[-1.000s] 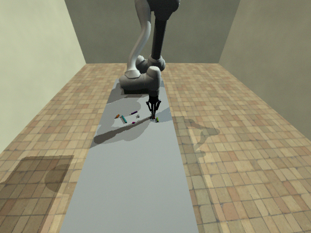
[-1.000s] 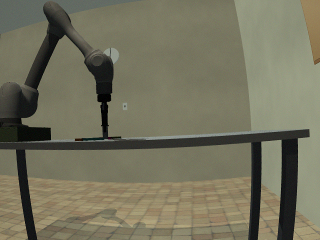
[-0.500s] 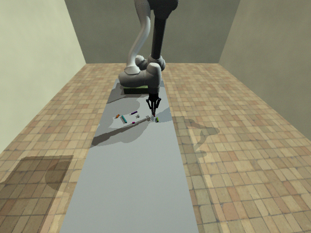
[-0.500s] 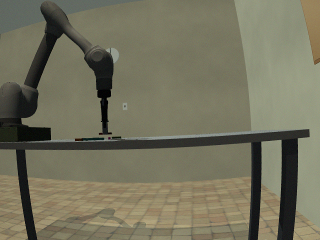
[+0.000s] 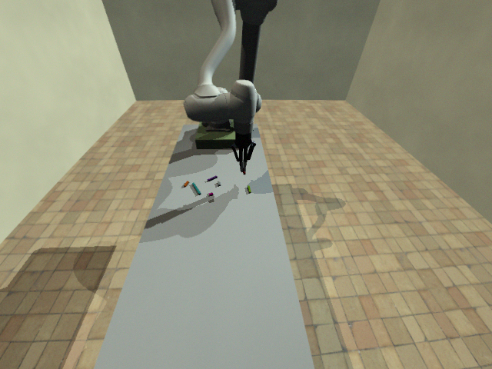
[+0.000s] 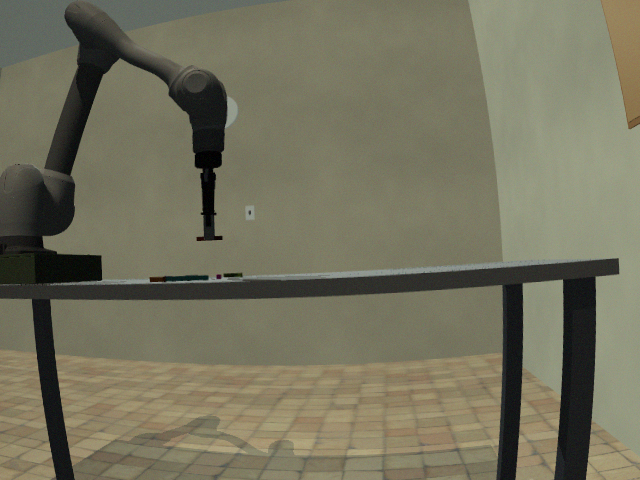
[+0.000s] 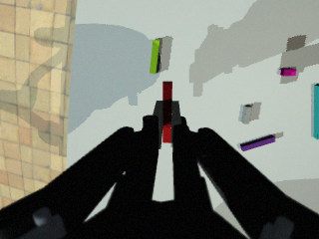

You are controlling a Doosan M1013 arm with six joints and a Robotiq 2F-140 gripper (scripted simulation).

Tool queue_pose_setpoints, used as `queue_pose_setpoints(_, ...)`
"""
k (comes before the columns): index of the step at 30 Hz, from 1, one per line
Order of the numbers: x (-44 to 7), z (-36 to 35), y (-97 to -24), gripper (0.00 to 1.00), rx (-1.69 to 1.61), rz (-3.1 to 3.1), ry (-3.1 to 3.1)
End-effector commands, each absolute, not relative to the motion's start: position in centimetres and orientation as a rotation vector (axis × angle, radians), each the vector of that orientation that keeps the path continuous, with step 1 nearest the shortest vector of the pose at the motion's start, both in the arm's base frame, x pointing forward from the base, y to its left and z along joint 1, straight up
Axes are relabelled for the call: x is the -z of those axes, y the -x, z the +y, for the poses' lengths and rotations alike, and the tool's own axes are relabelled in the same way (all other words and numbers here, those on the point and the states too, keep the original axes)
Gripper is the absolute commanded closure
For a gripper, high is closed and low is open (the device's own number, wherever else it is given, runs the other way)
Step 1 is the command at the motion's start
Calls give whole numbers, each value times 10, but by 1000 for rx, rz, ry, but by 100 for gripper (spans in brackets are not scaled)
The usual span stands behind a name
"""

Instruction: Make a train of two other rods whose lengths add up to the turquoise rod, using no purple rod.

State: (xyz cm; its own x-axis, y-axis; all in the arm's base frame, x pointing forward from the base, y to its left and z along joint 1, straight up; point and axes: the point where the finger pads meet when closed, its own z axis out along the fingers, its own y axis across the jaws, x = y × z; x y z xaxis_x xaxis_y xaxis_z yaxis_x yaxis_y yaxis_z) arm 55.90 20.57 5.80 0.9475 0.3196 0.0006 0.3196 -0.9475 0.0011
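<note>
Though aloft, red rod partly hidden.

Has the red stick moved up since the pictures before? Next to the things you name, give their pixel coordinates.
Yes. The red stick (image 5: 244, 172) (image 6: 218, 238) (image 7: 167, 91) went up: in the side view it was close above the table (image 6: 361, 284), and now a bigger gap shows.
</note>
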Motion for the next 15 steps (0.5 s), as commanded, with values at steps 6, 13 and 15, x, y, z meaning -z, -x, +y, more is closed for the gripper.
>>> queue_pose_setpoints(6, -59, 206, -559, 97, -1, 509, -3099)
queue_pose_setpoints(13, -59, 160, -586, 97, -1, 505, -3100)
queue_pose_setpoints(15, -59, 148, -592, 97, -1, 504, -3100)
